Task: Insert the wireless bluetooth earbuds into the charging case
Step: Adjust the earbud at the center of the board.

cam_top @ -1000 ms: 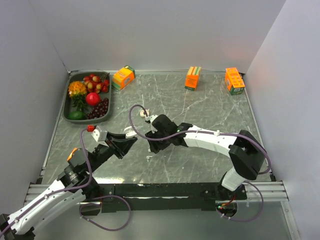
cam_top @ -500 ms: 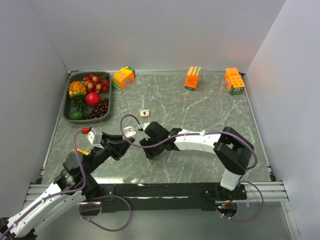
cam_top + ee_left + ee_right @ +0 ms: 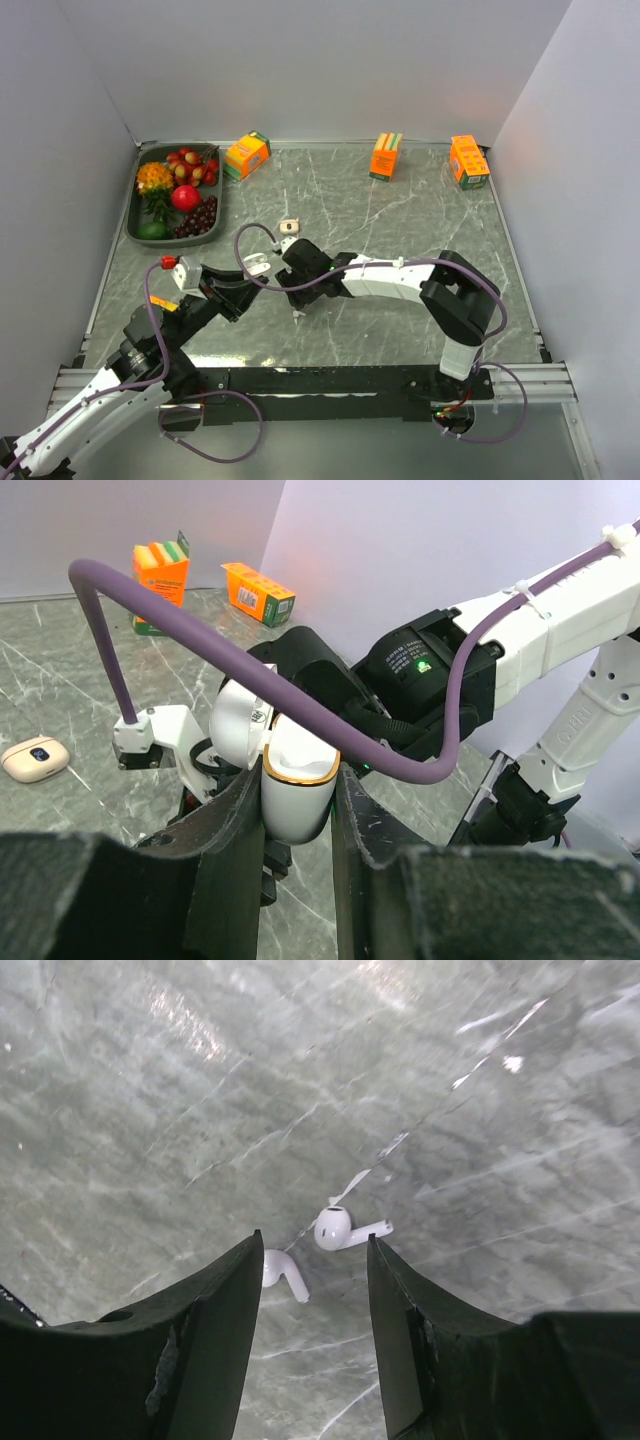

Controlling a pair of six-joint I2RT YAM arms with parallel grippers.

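1. Note that the right arm has come down toward the table since the earlier frame. The right gripper [image 3: 313, 1245] now sits low over the table [image 3: 400, 220].
2. Read its jaws as spread. The wireless bluetooth earbuds lie loose on the marble: one earbud [image 3: 335, 1228] between the fingers, the other earbud [image 3: 281, 1269] just beside one finger.
3. Read the left gripper [image 3: 297, 785] as pinched on a white case [image 3: 296, 805], lid open, raised off the table.
4. Find the charging case [image 3: 290, 226] flat on the table beyond both grippers.
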